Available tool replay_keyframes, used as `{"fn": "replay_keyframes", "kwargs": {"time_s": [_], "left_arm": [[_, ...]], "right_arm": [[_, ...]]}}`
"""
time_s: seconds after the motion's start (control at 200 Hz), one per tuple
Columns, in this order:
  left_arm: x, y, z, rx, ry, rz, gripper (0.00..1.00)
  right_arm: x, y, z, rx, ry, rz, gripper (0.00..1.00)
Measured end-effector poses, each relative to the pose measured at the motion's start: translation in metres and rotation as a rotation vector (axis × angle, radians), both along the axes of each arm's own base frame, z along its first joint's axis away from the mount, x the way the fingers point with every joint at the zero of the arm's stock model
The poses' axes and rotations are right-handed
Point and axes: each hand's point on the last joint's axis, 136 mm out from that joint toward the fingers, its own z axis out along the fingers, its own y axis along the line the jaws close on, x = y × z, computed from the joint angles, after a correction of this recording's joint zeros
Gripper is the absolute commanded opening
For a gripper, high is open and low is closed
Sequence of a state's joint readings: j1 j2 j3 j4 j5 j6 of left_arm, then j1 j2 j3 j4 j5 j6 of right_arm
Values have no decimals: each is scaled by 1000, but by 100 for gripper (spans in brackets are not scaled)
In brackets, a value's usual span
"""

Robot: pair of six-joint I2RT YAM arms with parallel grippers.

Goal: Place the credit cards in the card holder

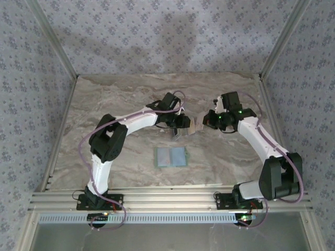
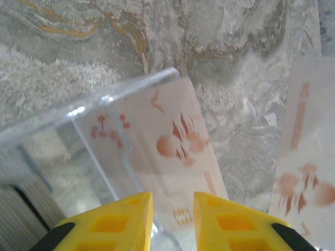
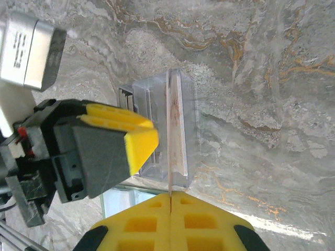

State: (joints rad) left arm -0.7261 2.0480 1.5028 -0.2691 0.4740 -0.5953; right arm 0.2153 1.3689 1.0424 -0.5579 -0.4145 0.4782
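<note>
The credit card (image 2: 309, 157) is a thin, stiff rectangle, pale pinkish-white with faded reddish print. A second credit card (image 2: 167, 136) of the same kind, with a small gold chip near its lower end, stands inside a clear box (image 2: 63, 141) of glossy, hard-edged plastic with see-through walls. The card holder (image 1: 171, 156) is a flat, matte, pale blue piece of two card-sized panels side by side. It lies open on the worktop (image 1: 120, 99) nearer the arm bases, well apart from both tools. The right tool (image 3: 171, 197) has its blocky yellow fingers pressed together on the first credit card, which is seen edge-on from the right wrist and reaches toward the clear box. Whether its far end is inside the box cannot be told. The left tool (image 2: 172, 201) has its yellow fingers a little apart. The box wall and the chip end of the second credit card show in the gap, and no firm grip on either can be made out. The two tools meet over the middle of the worktop, a smooth slab with a marbled pattern of grey and beige and thin amber veins. An aluminium rail (image 1: 167, 201) runs along its near edge. Walls (image 1: 157, 31) of blue-grey covering with a small repeated floral motif enclose it.
</note>
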Motion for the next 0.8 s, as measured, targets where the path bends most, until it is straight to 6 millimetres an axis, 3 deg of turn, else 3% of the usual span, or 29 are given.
{"fn": "replay_keyframes", "kwargs": {"time_s": [0.235,0.375,0.49,0.61,0.799], "left_arm": [[-1,25,27,-45,-24,24,39],[-9,52,35,-48,-31,52,47],[-21,81,34,20,-71,91,54],[-41,115,19,125,-91,131,57],[-77,151,-35,313,-31,130,60]], "right_arm": [[-1,-1,14,7,-46,2,0],[-3,1,21,24,-86,13,0],[-11,14,24,57,-118,62,0],[-27,43,20,109,-133,166,0],[-60,79,-6,182,-106,306,0]]}}
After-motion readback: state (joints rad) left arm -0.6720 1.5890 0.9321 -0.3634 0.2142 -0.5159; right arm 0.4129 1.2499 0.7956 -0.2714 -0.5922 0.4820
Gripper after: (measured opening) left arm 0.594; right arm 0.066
